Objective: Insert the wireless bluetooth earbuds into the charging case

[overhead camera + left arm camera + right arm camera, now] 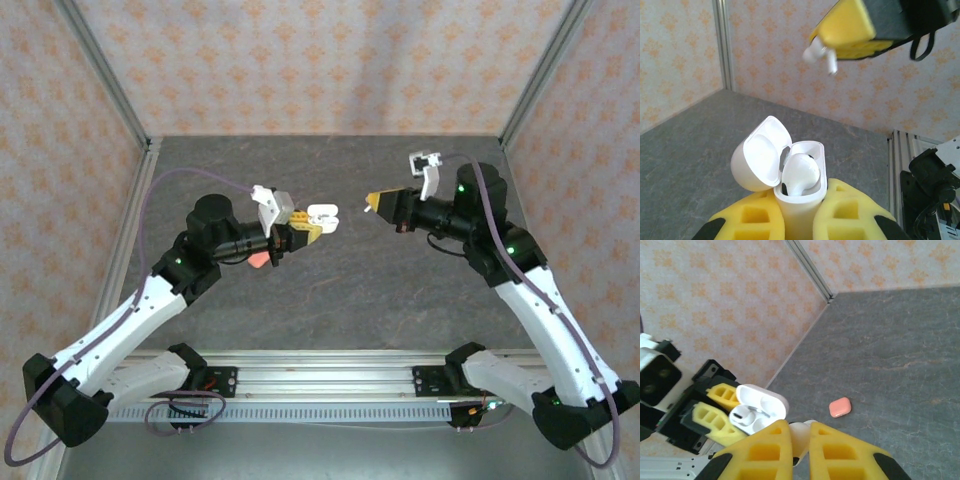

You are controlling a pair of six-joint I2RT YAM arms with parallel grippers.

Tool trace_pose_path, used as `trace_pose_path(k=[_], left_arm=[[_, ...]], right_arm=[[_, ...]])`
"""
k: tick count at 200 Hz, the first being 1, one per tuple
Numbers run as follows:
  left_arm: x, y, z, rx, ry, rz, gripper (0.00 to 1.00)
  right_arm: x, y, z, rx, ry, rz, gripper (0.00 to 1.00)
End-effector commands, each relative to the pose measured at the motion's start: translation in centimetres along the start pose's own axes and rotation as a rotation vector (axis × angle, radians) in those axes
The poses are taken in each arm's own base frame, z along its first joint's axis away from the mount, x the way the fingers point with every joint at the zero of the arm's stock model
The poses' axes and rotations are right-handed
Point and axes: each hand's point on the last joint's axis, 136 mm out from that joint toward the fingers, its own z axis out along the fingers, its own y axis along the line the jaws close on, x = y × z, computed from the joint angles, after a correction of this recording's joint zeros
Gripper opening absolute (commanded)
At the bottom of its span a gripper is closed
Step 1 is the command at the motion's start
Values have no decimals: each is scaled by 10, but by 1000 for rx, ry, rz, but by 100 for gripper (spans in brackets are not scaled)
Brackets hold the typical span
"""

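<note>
Wallpapered walls (300, 60) close in a dark stone-grey counter (340, 300), and above its middle the two arms meet, nose to nose with a gap between them.

Our left end effector (800, 212) is pinched on the base of the white charging case (799, 200). It holds the case off the counter with the lid (760, 155) hinged open to one side and the mouth turned toward the other arm. A seated earbud (800, 175) fills the near well, and the well beyond it looks free to us (the angle hides its depth).

Our right end effector (800, 429) is pressed together on a white earbud (820, 52), gripping the bulb end so that the stem sticks out past the fingertips. From the overhead view the case (322, 216) lies to this end effector's (373, 202) own left, near but apart.

We judge the insertion turns on one thing: the stem's long axis has to line up with the free well, and in the left wrist view the earbud hangs above and beyond the mouth, tilted. The right arm carries the earbud, so closing the gap falls to it.

A pink case (840, 407) lies shut on the counter under the left arm.
</note>
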Motion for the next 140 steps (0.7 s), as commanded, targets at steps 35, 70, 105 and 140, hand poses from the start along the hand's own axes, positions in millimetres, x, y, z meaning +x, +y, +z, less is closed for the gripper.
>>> trace_pose_path(k=[35,70,105,140], left_arm=[[-31,-13,3,98,-63,28,0],[-50,3,27,94,-69,29,0],[-52,3,35,132,-24,1,0],[-54,-4,37,187,-38,4,0]], right_arm=[[-18,28,-7,-92,-57,-58,12],[-50,33,-10,-37,-122,-116,11],[-36,33,-18,13,7,-200,11],[-19,37,-27,-51,-63,-285,13]])
